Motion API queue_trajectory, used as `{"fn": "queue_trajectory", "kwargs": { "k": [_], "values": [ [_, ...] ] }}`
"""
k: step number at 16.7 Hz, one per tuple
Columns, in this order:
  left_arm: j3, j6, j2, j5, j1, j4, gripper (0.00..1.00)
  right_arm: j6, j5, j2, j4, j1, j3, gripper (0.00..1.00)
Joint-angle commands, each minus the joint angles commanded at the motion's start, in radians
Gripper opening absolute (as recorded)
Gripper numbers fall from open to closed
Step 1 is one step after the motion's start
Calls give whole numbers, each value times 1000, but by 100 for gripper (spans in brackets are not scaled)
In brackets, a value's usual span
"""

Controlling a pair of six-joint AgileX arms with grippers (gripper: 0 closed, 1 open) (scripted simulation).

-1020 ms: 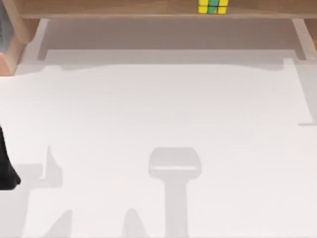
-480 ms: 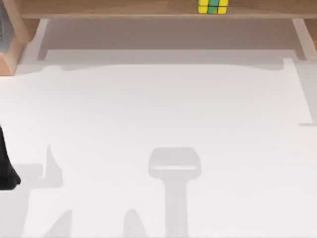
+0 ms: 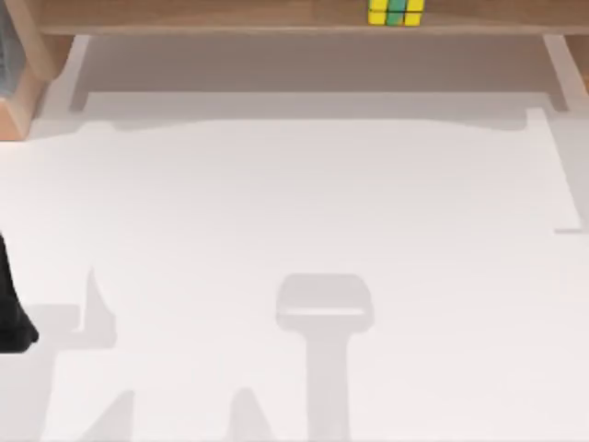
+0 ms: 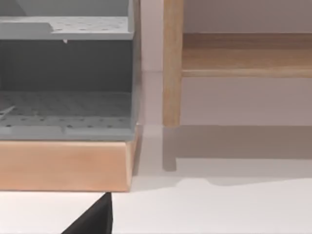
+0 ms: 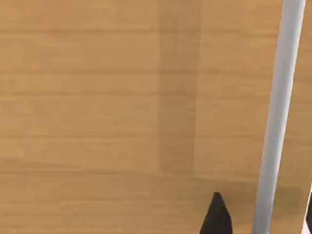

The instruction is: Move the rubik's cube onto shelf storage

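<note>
- Right now the rubik's cube (image 3: 396,12) sits on the shelf storage (image 3: 230,17) board at the far edge of the table (image 3: 304,193), right of centre in top view, yellow + green tiles showing, nothing gripping it.
- Left arm (image 3: 11,308): dark shape at the table's left edge, well apart from cube. Jaws – cannot tell if released or clenched.
- Left wrist view: wooden upright (image 4: 172,63) of the shelf, beside a grey perforated rack (image 4: 66,73) on a light wood base (image 4: 63,165).
- Right wrist view: close over wood-grain board (image 5: 97,97), pale grey bar (image 5: 278,117) crossing it; dark fingertip (image 5: 217,217) at the edge. Right jaws – cannot tell either.
</note>
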Motion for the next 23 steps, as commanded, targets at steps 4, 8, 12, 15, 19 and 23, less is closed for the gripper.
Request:
{"fn": "queue_trajectory", "kwargs": {
  "k": [4,8,12,15,19,23],
  "values": [
    [0,0,0,0,0,0,100,0,0,0,0,0,0,0],
    [0,0,0,0,0,0,100,0,0,0,0,0,0,0],
    [0,0,0,0,0,0,100,2,3,3,-4,-1,3,0],
    [0,0,0,0,0,0,100,0,41,25,-42,31,72,0],
    [0,0,0,0,0,0,100,-4,107,74,-125,102,199,0],
    [0,0,0,0,0,0,100,0,119,85,-143,116,219,0]
  ]
}}
